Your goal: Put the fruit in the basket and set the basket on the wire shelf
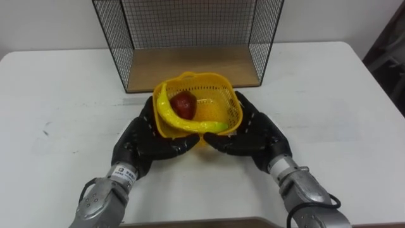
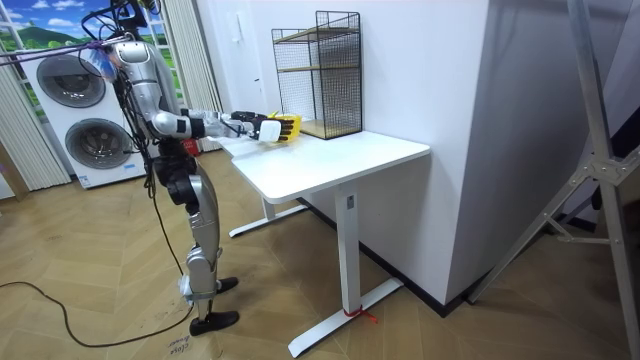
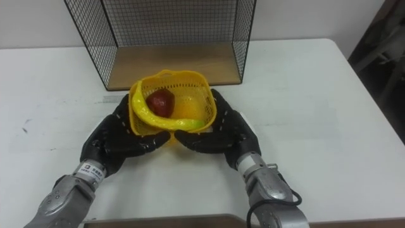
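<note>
A yellow mesh basket [image 1: 218,85] holds a red apple [image 1: 183,103] and a yellow banana [image 1: 172,117] that curves along its front rim. My left hand [image 1: 136,142] and right hand [image 1: 256,136] cup the basket from either side, fingers nearly straight along its walls and thumbs meeting under its front. In the room view the basket [image 2: 285,127] is carried a little above the table, in front of the black wire shelf [image 1: 190,66]. The shelf's wooden bottom board lies bare just behind the basket.
The white table [image 1: 50,95] spreads out on both sides of my hands. In the room view I stand at the table's long side, with the shelf [image 2: 320,75] against the wall and two washing machines [image 2: 70,130] behind me.
</note>
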### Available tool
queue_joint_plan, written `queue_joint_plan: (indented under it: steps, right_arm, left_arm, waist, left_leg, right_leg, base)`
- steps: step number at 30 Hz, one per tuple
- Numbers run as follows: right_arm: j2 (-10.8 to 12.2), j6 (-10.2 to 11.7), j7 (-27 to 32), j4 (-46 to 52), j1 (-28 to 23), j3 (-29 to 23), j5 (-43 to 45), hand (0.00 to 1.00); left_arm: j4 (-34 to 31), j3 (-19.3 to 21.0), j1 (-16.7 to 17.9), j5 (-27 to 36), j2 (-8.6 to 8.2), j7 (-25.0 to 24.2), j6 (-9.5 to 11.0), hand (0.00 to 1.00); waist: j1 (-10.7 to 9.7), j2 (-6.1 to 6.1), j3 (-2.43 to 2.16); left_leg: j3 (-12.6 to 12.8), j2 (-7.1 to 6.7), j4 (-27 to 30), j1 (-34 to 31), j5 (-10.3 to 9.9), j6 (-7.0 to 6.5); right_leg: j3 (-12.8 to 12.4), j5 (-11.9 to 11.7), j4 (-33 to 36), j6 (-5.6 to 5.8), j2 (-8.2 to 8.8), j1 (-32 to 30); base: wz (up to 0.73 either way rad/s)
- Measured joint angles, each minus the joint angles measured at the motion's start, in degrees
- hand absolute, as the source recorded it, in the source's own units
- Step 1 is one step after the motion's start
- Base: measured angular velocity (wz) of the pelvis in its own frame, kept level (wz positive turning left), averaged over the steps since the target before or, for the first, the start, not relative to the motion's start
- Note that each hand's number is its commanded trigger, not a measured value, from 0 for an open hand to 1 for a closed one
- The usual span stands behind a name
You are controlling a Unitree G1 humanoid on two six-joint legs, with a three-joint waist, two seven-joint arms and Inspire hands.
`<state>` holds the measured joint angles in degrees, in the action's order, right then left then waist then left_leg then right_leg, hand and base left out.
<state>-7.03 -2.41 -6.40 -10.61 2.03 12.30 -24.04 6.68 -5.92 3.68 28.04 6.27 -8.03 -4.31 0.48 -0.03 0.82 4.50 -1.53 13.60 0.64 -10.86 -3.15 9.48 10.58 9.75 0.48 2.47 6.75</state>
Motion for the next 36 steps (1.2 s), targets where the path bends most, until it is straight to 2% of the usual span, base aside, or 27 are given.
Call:
queue_joint_plan:
  steps: [7, 12, 15, 19, 25, 36]
  right_arm:
    - [-0.06, 0.00, 0.42, 0.02, 1.20, -0.56, 1.37, 0.00]
    - [-0.05, 0.00, 0.65, 0.03, 1.20, -0.65, 1.77, 0.00]
    - [0.08, 0.00, 0.65, 0.09, 1.24, -0.73, 1.88, 0.00]
    - [0.43, 0.00, 0.65, 0.56, 1.27, -1.24, 1.89, 0.00]
    - [0.95, 0.00, 0.58, 0.99, 1.54, -3.11, 1.76, 0.00]
    - [0.93, 0.00, 0.87, 3.43, 1.56, -3.51, 1.82, 0.00]
  left_arm:
    - [0.00, 0.10, -1.77, -0.78, -0.03, 0.00, 0.00, 0.00]
    - [0.01, 0.11, -1.77, -0.76, -0.15, 0.03, -0.01, 0.00]
    - [0.01, 0.19, -1.83, -0.78, -0.16, 0.06, -0.01, 0.00]
    - [0.00, 0.40, -2.72, -0.79, -0.44, 0.12, -0.01, 0.00]
    - [-0.01, 0.98, -5.97, -0.67, -0.65, 0.12, 0.00, 0.00]
    - [-0.31, 1.37, -6.57, -0.11, -1.49, 0.33, 0.01, 0.00]
  waist:
    - [-0.22, -0.19, 0.19]
    - [-0.36, -0.75, 0.66]
    - [-0.36, -0.91, 0.72]
    - [-0.33, -1.25, 0.57]
    - [-0.25, -2.14, 0.10]
    - [-0.21, -2.18, 0.07]
  left_leg:
    - [0.04, 0.01, -0.02, 0.06, 0.00, 0.00]
    - [0.07, 0.04, -0.04, 0.02, 0.00, 0.00]
    - [0.12, 0.04, -0.08, -0.09, 0.00, 0.00]
    - [0.20, 0.05, -0.12, -0.05, 0.00, 0.00]
    - [0.47, 0.12, -0.11, 0.22, 0.00, 0.00]
    - [0.81, 0.48, 0.13, 0.53, -0.04, 0.07]
  right_leg:
    - [-0.14, 0.00, 0.03, 0.00, -0.01, 0.04]
    - [-0.12, 0.01, 0.05, 0.00, -0.02, 0.01]
    - [-0.25, 0.01, 0.11, 0.00, -0.01, -0.28]
    - [-0.59, 0.01, 0.11, 0.00, -0.05, -0.39]
    - [-1.21, 0.01, 0.10, 0.00, -0.07, -0.32]
    - [-1.43, -0.03, 0.20, -0.06, -0.35, -0.01]
  base:
    - [0.00]
    - [0.00]
    - [0.00]
    - [0.00]
    - [-0.04]
    - [-0.02]
